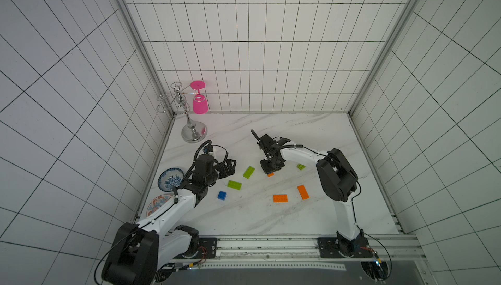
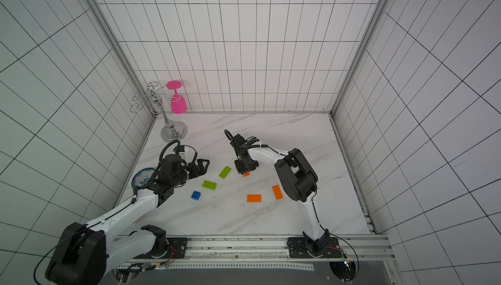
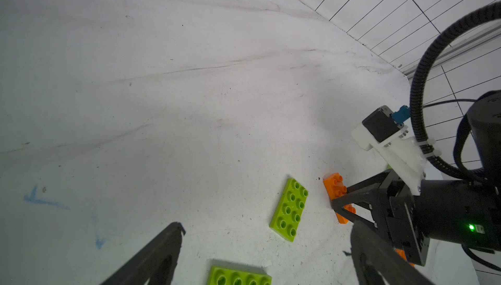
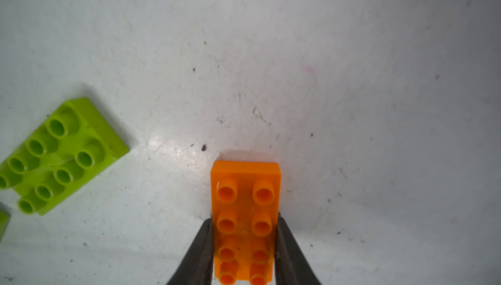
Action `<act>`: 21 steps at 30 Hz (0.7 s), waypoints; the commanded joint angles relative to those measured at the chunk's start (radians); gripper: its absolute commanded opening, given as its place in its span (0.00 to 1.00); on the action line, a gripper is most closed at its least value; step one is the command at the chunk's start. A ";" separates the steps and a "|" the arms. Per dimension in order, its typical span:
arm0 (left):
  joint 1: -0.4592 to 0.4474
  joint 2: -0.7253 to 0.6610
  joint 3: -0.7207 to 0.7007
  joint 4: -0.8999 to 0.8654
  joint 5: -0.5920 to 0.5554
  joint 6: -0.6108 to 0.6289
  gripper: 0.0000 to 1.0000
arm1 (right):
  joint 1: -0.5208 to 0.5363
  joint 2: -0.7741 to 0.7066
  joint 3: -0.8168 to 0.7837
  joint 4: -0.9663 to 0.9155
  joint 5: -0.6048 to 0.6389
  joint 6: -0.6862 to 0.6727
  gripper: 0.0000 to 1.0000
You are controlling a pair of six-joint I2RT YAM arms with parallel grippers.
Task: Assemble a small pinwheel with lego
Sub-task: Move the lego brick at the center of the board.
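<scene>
While the lego [image 1: 234, 185] lies scattered and unjoined on the desk [image 1: 271, 134], a top view has the right pincer [image 1: 271, 171] down on an orange brick [image 1: 270, 174] at mid-desk. Spare orange bricks [image 1: 280, 198] lie nearer and the blue square [image 1: 222, 195] sits near-left.

Over to the left wrist: the left pincer [image 3: 265, 228] is spread wide and empty, a lime-green brick [image 3: 289, 210] just ahead.

Now the right wrist: both fingers [image 4: 200, 245] press the orange brick's long sides, pinching it studs-up. It looks like light, rigid, glossy plastic, so I'd grip squarely across the narrow width, or it may slip.
</scene>
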 commanded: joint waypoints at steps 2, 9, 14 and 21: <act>0.004 -0.021 -0.002 -0.010 0.008 0.007 0.98 | -0.008 0.087 0.078 -0.069 -0.003 -0.207 0.28; 0.004 -0.037 -0.023 -0.003 0.033 0.018 0.97 | -0.010 0.112 0.135 -0.093 -0.055 -0.312 0.38; 0.004 -0.046 -0.029 0.005 0.060 0.030 0.97 | -0.013 0.063 0.172 -0.098 -0.066 -0.285 0.58; -0.018 -0.123 -0.033 -0.008 0.083 0.041 0.97 | -0.015 -0.177 0.007 -0.063 -0.024 -0.205 0.77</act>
